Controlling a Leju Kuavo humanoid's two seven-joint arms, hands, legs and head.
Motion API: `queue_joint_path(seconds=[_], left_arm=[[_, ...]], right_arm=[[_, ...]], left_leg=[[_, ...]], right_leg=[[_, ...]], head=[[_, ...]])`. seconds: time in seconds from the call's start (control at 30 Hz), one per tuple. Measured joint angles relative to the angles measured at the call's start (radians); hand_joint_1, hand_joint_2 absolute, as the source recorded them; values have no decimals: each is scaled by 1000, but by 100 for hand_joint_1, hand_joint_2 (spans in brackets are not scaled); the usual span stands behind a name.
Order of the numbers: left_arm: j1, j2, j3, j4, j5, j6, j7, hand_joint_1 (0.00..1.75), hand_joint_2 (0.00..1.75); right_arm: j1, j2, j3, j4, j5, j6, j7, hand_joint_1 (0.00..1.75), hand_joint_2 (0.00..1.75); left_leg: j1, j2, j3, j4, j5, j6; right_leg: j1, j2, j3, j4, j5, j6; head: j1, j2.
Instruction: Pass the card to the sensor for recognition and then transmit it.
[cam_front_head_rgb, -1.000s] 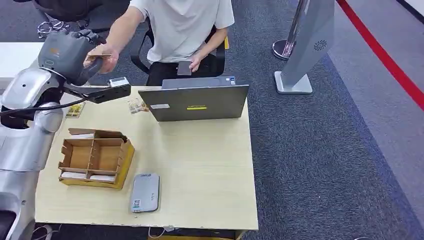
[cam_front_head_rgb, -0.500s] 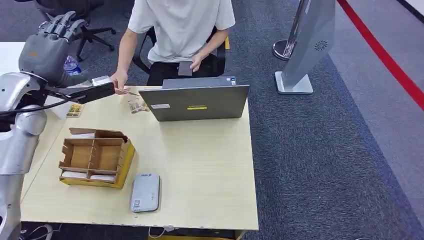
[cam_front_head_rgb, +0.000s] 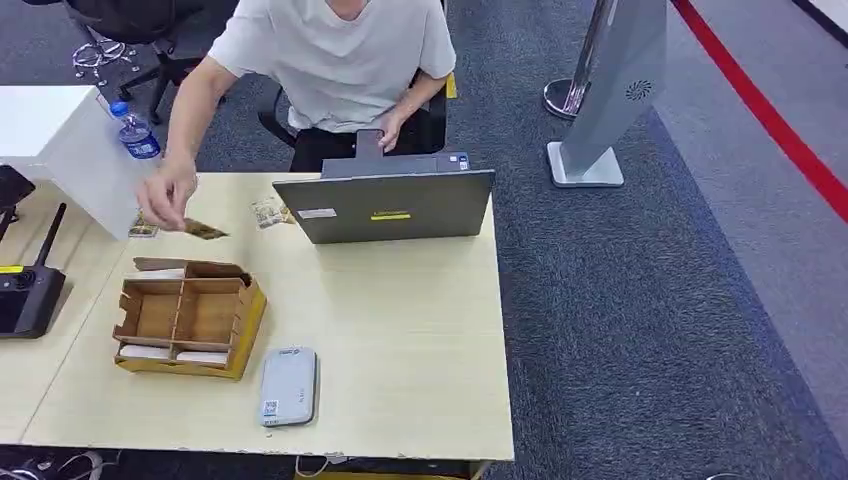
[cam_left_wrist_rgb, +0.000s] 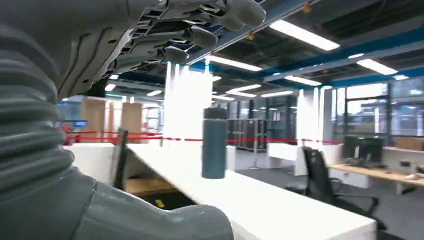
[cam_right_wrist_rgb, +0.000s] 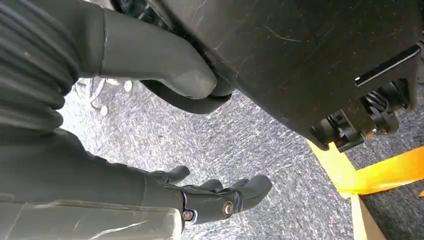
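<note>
A: Where is the card (cam_front_head_rgb: 205, 231) at this moment?

B: In the head view a person's hand (cam_front_head_rgb: 165, 203) pinches it by one end, above the far left part of the worktop (cam_front_head_rgb: 400, 330), just beyond the cardboard organiser (cam_front_head_rgb: 188, 318). It is blurred, so its face is hard to read.

A: And the sensor?

B: A flat grey device (cam_front_head_rgb: 290, 385) lies near the front edge of the worktop, beside the organiser; that is probably the reader, though its label is too small to make out.

A: What of the left robot hand (cam_left_wrist_rgb: 165, 35)?

B: The left wrist view shows it raised, fingers (cam_left_wrist_rgb: 235, 12) spread and nothing between them, so it is released. The thumb (cam_left_wrist_rgb: 165, 222) is cut off by the picture's edge.

A: The right robot hand (cam_right_wrist_rgb: 200, 197)?

B: In the right wrist view it hangs over grey carpet (cam_right_wrist_rgb: 260, 145), dark fingers (cam_right_wrist_rgb: 252, 187) lightly bent and apart, with nothing in them. Part of it is hidden behind its own cover.

A: Anything else on the worktop?

B: An open laptop (cam_front_head_rgb: 385, 205) stands at the far edge with its back to the camera, the screen side hidden. A water bottle (cam_front_head_rgb: 133, 128) sits beside the white table (cam_front_head_rgb: 40, 115) at the far left, and a black handset with an antenna (cam_front_head_rgb: 30, 290) is cut off at the left edge
</note>
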Motion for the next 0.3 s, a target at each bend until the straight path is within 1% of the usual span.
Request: queue_joint_path(seconds=[0.07,0.1,0.13,0.17,0.2,0.23,0.27,0.3], left_arm=[[31,15,49,20,36,23,55,0,175],[53,23,90,41,78,42,64,0,175],[75,29,146,71,137,62,56,0,175],[103,32,222,106,221,74,32,0,175],[131,31,299,141,310,73,7,0,175],[153,28,357,165,372,69,-12,0,175],[166,26,396,180,414,65,-24,0,175],[196,16,468,205,483,61,-42,0,175]], right_arm=[[1,0,0,0,-6,-9,0,0,175],[3,0,0,0,-7,-16,0,0,175],[4,0,0,0,-9,-21,0,0,175],[6,1,0,0,-15,-29,0,0,175],[7,2,-1,0,-21,-36,0,0,175],[8,3,-1,0,-22,-39,0,0,175],[8,3,-2,0,-23,-42,0,0,175],[10,5,-2,0,-23,-47,0,0,175]], left_leg=[[0,3,1,-1,-1,-1],[0,6,3,-1,-2,-3],[0,11,4,-1,-3,-3],[0,13,5,-1,-4,-4],[0,14,6,-2,-4,-4],[0,14,7,-3,-5,-5],[0,15,7,-3,-5,-5],[0,15,8,-3,-5,-6]], right_leg=[[0,3,1,0,0,-1],[0,6,1,0,0,-1],[0,10,1,0,0,-1],[0,13,0,0,0,-1],[0,14,0,0,0,-1],[0,14,1,0,-1,-2],[0,15,0,0,-1,-2],[0,15,0,0,-2,-3]], head=[[3,0],[3,0],[2,0],[2,0],[2,0],[2,0],[1,0],[-1,0]])
